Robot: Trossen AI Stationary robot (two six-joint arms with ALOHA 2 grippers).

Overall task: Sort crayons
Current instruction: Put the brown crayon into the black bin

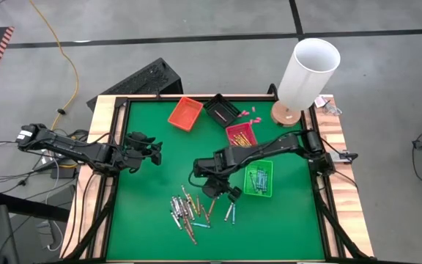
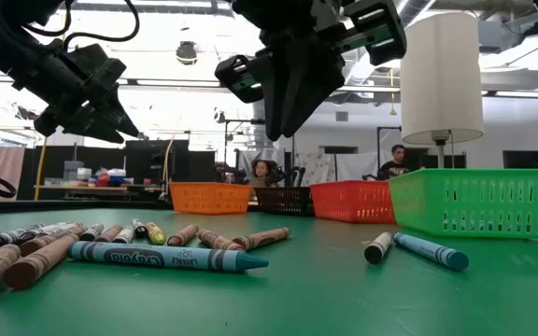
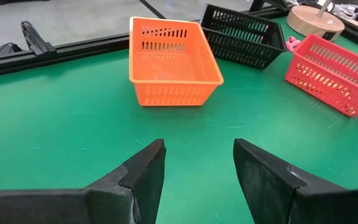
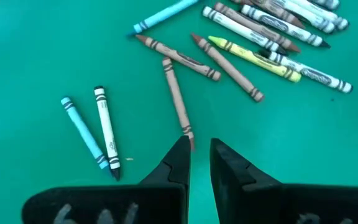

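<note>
right end effector [image 4: 196, 155] hangs over the desk [image 1: 145, 213] above the loose crayons [image 1: 185, 209] — fingers nearly together, holding nothing, tips by a brown crayon [image 4: 178, 102]. left end effector [image 3: 197, 165] waits apart, empty, facing the orange tray [image 3: 169, 62].

Crayons [image 1: 189, 211] loose on the table [image 1: 145, 235], baskets [image 1: 185, 113] in a row behind them.

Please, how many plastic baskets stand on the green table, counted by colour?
Orange basket: 1
Black basket: 1
Red basket: 1
Green basket: 1
Total: 4
</note>
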